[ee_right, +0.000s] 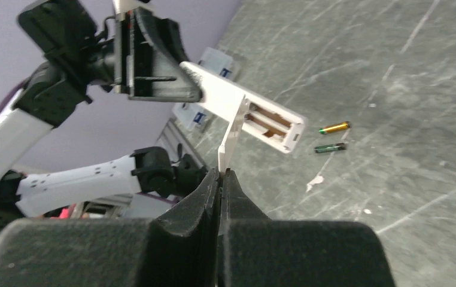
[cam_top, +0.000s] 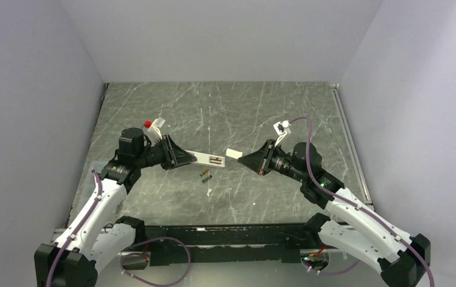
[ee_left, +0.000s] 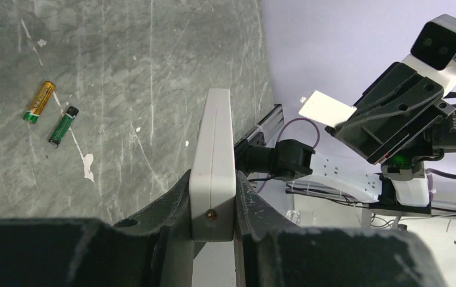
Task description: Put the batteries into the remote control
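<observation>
Left gripper (cam_top: 185,157): jaws narrow, clamped on one end of the remote control (ee_left: 216,143), edge-on between the fingers, held clear of the worktop (cam_top: 261,113) over its middle. Likely reason for the end grip: it leaves the other end, with the battery bay, free and reachable. Right gripper (ee_right: 221,179): jaws nearly closed, pinching the small flat white cover (ee_right: 231,134) by one end, the piece held roughly flat just off the remote's free end; I judge it is kept out of the way so the bay stays open. Remote's long axis runs roughly parallel to the near edge, free end pointing toward the right edge and the right gripper. Bay faces up, its two slots visible and apparently unfilled. The batteries lie on the worktop just nearward of the free end, side by side and apart: the orange-gold battery (ee_left: 39,101) and the green battery (ee_left: 64,125), neither gripped. Loading not yet begun.
</observation>
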Motion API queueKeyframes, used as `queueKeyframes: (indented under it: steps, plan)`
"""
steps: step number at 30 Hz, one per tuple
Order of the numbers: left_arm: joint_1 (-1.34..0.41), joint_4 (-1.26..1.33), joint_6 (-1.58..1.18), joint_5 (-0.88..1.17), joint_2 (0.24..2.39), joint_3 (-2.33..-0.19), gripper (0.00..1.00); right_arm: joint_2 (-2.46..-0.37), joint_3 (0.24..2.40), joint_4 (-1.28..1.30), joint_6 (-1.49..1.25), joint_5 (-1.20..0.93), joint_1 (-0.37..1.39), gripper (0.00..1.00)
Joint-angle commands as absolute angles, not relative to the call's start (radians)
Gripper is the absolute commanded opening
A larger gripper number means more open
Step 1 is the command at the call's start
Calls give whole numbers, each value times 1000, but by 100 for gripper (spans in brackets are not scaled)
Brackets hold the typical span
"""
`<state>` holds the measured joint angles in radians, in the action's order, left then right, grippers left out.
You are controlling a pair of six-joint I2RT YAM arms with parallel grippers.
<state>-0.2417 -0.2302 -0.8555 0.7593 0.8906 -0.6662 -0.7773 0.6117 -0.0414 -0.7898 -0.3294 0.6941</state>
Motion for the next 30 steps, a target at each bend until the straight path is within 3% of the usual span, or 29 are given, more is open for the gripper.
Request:
queueKeyframes:
  steps: [1, 13, 30]
  plan:
    - [-242, -274, -786, 722, 888, -736, 0, -806, 688, 73, -728, -255, 664, 0]
    - [-242, -339, -735, 715, 870, -752, 0, -931, 738, 250, -552, -101, 619, 0]
    - [-242, -306, -760, 749, 859, -723, 0, -1128, 580, 9, -731, -220, 431, 0]
